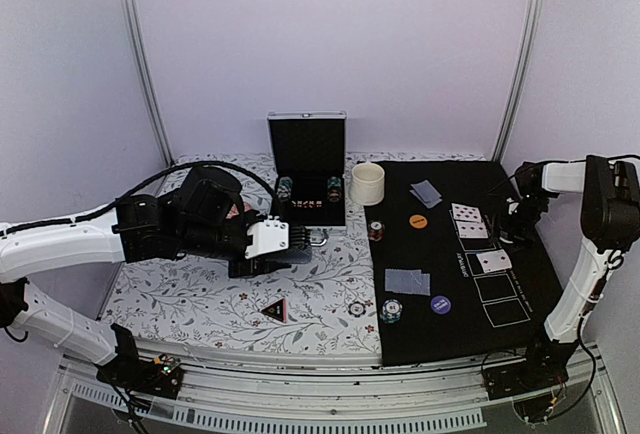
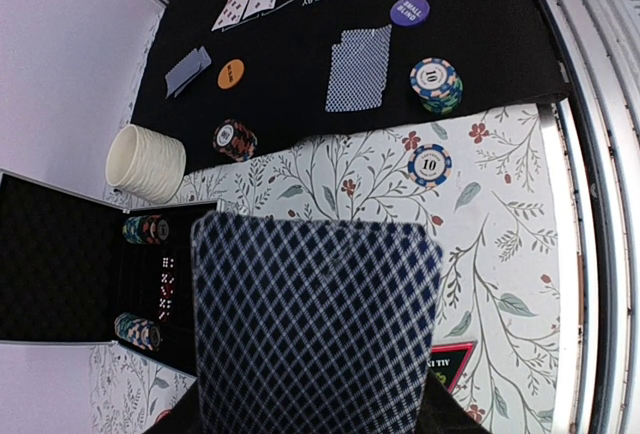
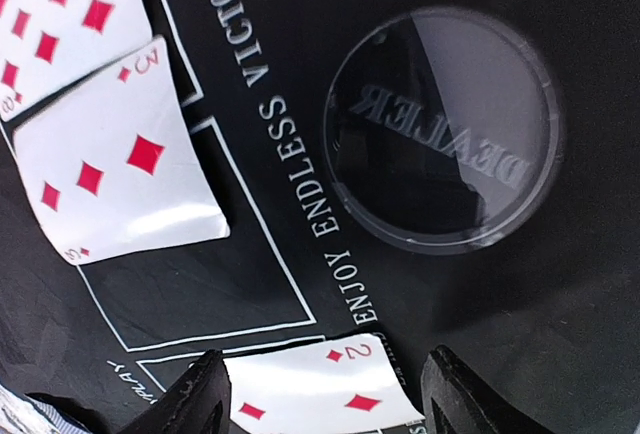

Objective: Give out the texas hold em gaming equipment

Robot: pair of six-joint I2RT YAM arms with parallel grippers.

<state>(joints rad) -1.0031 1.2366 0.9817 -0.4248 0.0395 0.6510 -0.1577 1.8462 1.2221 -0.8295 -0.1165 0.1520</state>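
1. Gripping a playing card with a blue-and-white cross-hatched back point(image 2: 315, 324), the left gripper point(image 1: 298, 239) hangs over the floral-print cloth point(image 1: 190, 299), just in front of the open black hinged case point(image 1: 307, 154). Its jaws are drawn in on the card. Whether it holds one card or a thin stack cannot be told.
2. The right gripper point(image 3: 330, 399) hovers low over the far right part of the black felt mat point(image 1: 455, 354). Its jaws are parted and it holds nothing.
3. A white-faced two of diamonds point(image 3: 320, 384) lies face up on the mat between the right gripper's two dark fingertips point(image 3: 205, 399). Whether they touch its edges cannot be told.
4. Near it lies a face-up three of diamonds point(image 3: 120, 154). That card meets the edge of another face-up card with many red diamonds point(image 3: 50, 14).
5. A clear round disc marked DEALER point(image 3: 445, 129) rests on the mat, apart from these cards.
6. Two small groups of face-down cards point(image 1: 407, 281) point(image 1: 426, 192) also lie on the mat.
7. Also there are an orange round disc point(image 1: 418, 221), a dark blue round disc point(image 1: 440, 304) and two stacks of striped poker chips point(image 1: 391, 310) point(image 1: 376, 230).
8. On the cloth lie a single striped chip point(image 1: 357, 308) and a black red-edged triangle marker point(image 1: 274, 308).
9. A cream cylindrical cup point(image 1: 367, 182) stands upright beside the case.
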